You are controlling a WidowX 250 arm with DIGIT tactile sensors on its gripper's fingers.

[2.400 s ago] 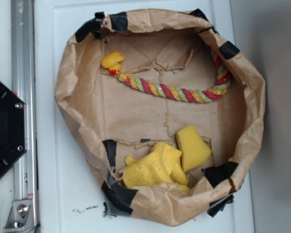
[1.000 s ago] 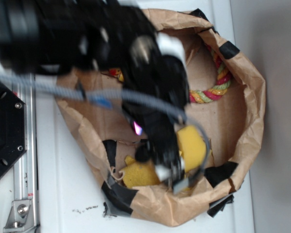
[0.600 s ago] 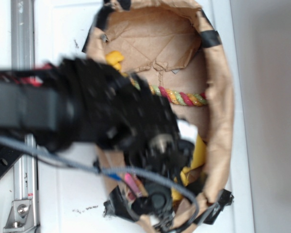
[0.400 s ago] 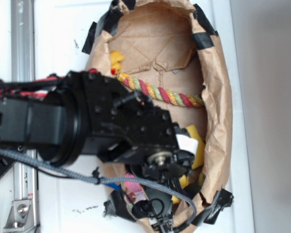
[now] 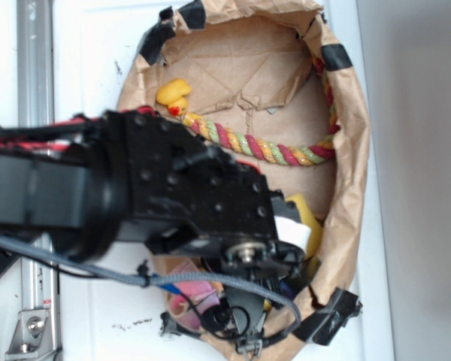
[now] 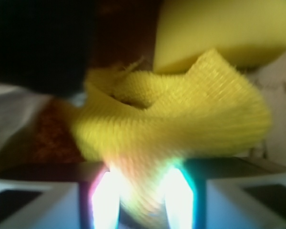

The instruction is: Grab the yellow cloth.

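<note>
Since a moment ago the paper bag (image 5: 346, 188) has spread wider again and my arm sits lower over its near end. My gripper (image 6: 142, 200) is clenched on the yellow cloth (image 6: 181, 129), which bunches between my fingers, just beside the sponge (image 6: 219, 28).

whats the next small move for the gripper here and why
Probably a short straight lift. In the wrist view the yellow cloth bunches right at the gripper, seemingly pinched between its glowing fingers, though blur prevents certainty. The smooth sponge lies just behind it. In the exterior view the arm covers the cloth inside the paper bag, so rising slowly would confirm the hold.
</note>
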